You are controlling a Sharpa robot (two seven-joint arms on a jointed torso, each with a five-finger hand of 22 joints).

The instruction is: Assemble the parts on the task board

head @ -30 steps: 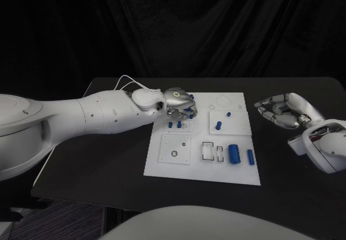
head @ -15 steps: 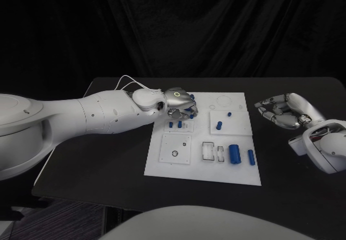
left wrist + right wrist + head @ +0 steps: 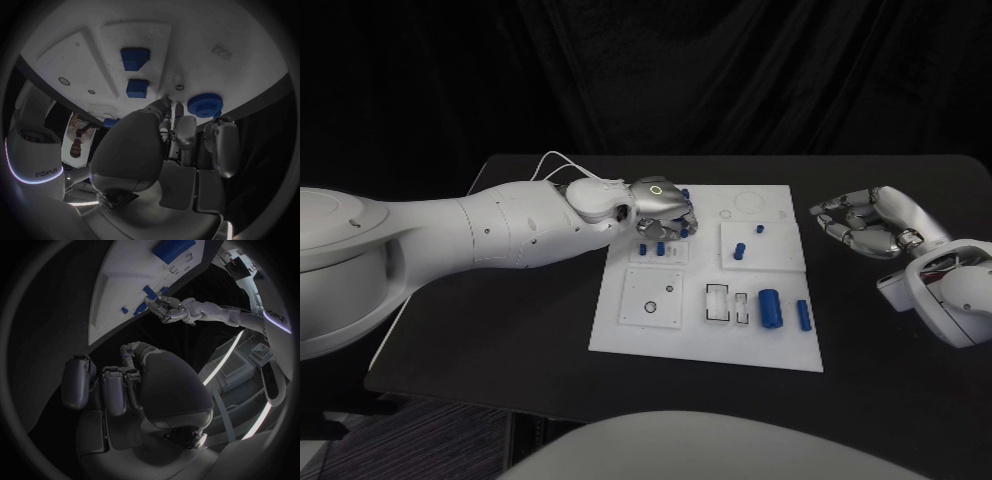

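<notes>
The white task board lies mid-table. My left hand is down on its far left corner, fingers among small blue parts. In the left wrist view the fingertips touch the board beside a blue knurled round part, with two blue blocks beyond; I cannot tell whether the round part is gripped. Two blue cylinders lie on the board's near right. My right hand hovers off the board's right edge, fingers curled in, holding nothing.
Small blue pieces sit on the far right panel of the board. The right wrist view shows the board and my left hand on it. Bare black table surrounds the board.
</notes>
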